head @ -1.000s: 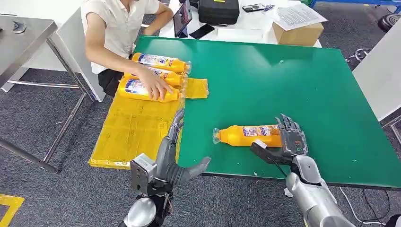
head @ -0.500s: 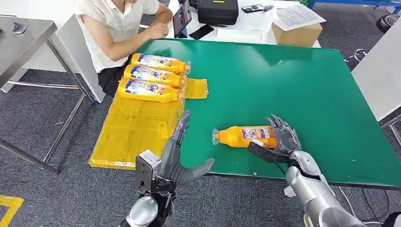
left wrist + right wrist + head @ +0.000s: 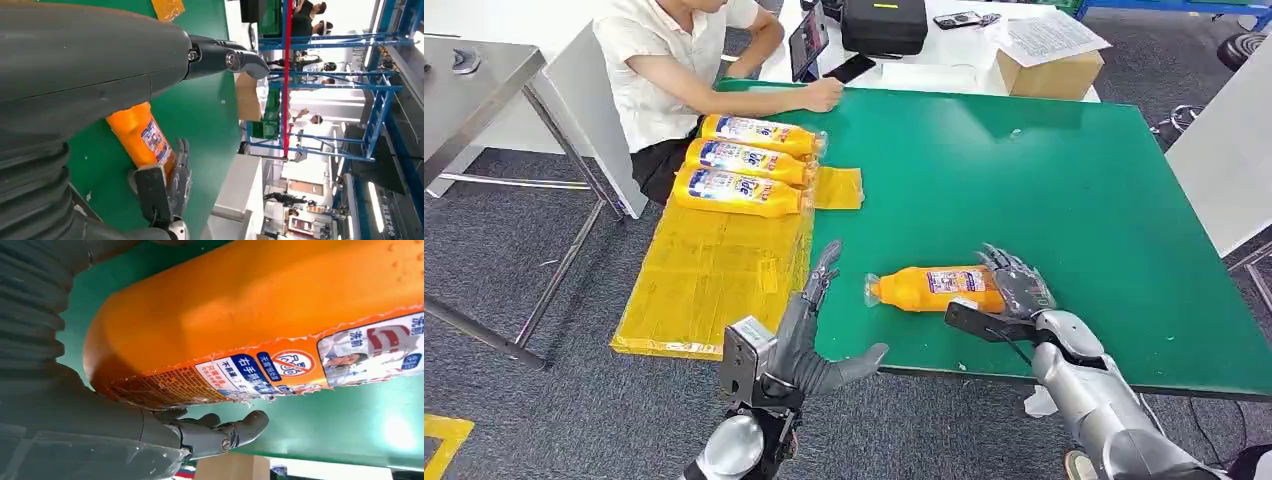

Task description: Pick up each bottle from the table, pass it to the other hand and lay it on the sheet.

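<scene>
While lying on its side on the green table (image 3: pixel 1074 180), not yet gripped: orange bottle (image 3: pixel 929 288), right hand (image 3: pixel 1014 295) open around its base; left hand (image 3: pixel 809 340) hovering beside, fingers spread, holding nothing.

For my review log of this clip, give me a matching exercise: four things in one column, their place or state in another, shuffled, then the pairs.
1. right hand
2. left hand
3. three bottles
4. box

A. lying side by side on the yellow sheet
B. around the base end of the bottle on the green table
C. on the white table beyond
D. holds nothing, fingers spread

Pairs: 1-B, 2-D, 3-A, 4-C
</scene>
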Robot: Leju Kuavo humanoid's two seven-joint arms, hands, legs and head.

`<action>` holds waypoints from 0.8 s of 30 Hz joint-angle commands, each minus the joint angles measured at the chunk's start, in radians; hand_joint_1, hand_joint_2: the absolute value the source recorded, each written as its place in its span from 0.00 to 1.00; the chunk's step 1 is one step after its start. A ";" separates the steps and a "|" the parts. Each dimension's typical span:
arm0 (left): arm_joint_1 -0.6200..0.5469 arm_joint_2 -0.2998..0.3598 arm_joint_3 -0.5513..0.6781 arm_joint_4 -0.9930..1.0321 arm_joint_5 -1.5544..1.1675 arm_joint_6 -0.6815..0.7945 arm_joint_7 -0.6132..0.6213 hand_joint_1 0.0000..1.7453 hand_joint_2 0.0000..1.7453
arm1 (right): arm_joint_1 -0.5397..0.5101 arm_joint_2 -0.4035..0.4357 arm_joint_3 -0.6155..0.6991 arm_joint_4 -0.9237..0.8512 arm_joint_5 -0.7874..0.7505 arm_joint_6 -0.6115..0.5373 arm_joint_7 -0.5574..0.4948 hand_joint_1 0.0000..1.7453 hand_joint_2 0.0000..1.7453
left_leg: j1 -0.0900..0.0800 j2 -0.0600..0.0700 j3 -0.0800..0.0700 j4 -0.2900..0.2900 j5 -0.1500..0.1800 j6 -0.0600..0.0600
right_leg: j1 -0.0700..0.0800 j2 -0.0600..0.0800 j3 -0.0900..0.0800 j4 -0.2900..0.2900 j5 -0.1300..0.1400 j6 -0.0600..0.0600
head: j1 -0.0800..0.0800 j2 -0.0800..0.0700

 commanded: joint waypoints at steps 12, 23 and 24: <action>-0.056 0.023 -0.036 0.074 0.033 -0.028 0.017 0.00 1.00 | -0.121 -0.105 0.274 0.161 -0.052 0.314 0.036 1.00 1.00 | 0.001 -0.004 0.009 -0.002 0.000 -0.002 | 0.001 -0.002 0.010 -0.003 0.000 -0.003 | 0.000 0.000; -0.038 0.025 -0.024 0.063 0.028 -0.011 0.005 0.00 1.00 | -0.014 -0.102 0.187 0.090 -0.272 0.281 -0.057 1.00 1.00 | 0.002 -0.005 0.011 -0.002 0.000 -0.002 | 0.001 -0.003 0.012 -0.003 0.000 -0.002 | 0.000 0.000; -0.031 0.025 -0.015 0.060 0.028 0.001 0.001 0.00 1.00 | 0.007 -0.090 0.163 0.069 -0.299 0.243 -0.066 1.00 1.00 | 0.002 -0.006 0.012 -0.003 0.000 -0.002 | 0.002 -0.003 0.013 -0.005 0.000 -0.003 | 0.000 0.000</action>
